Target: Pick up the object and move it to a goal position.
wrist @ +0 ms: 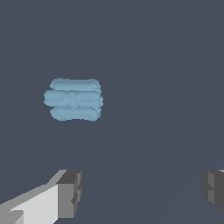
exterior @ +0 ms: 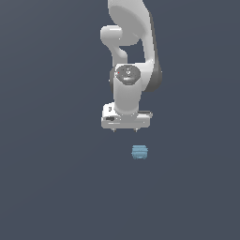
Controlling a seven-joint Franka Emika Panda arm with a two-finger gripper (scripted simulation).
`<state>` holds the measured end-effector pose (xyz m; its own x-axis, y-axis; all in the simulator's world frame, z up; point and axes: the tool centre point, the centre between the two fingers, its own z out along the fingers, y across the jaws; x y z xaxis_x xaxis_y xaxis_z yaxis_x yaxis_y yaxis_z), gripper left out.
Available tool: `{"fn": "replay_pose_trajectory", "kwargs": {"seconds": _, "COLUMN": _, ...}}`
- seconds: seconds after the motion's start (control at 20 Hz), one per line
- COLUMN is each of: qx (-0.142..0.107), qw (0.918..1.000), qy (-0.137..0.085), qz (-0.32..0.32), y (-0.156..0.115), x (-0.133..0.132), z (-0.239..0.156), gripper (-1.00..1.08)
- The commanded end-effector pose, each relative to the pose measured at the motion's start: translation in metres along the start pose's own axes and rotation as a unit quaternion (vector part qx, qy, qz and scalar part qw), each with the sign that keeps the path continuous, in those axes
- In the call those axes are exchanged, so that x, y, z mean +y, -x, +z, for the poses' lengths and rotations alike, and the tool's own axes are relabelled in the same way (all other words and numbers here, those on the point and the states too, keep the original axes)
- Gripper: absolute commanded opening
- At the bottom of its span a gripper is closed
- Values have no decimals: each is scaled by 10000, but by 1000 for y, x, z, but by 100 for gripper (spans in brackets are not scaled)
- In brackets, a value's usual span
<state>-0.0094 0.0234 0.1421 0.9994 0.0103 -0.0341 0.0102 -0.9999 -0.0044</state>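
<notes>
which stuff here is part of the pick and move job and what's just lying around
Part of the job:
- blue lump, lying on the floor, not yet held
- gripper, open, above the lump and apart from it

Just lying about:
- nothing else shows; only the plain dark floor. No goal marker is visible.

Simulated scene, flat featureless grey ground (exterior: pixel 47 187)

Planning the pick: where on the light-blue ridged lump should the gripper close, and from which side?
Come straight down from above. The light-blue lump lies apart from the open gripper, nothing beside it. Probably best to close across its middle ridge, the widest of the three stacked bands. The fingers stand far wider apart than it.
</notes>
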Motion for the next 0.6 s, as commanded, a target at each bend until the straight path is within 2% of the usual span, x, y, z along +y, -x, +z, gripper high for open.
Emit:
{"fn": "replay_pose_trajectory", "kwargs": {"seconds": 0.0, "qx": 0, "qw": 10000, "qy": 0, "qz": 0, "y": 0, "x": 0, "z": 0, "gripper": 100}}
{"fn": "replay_pose_trajectory", "kwargs": {"seconds": 0.55, "qx": -172, "qw": 9994, "qy": 26, "qz": -311, "y": 6, "x": -11, "z": 10, "gripper": 100}}
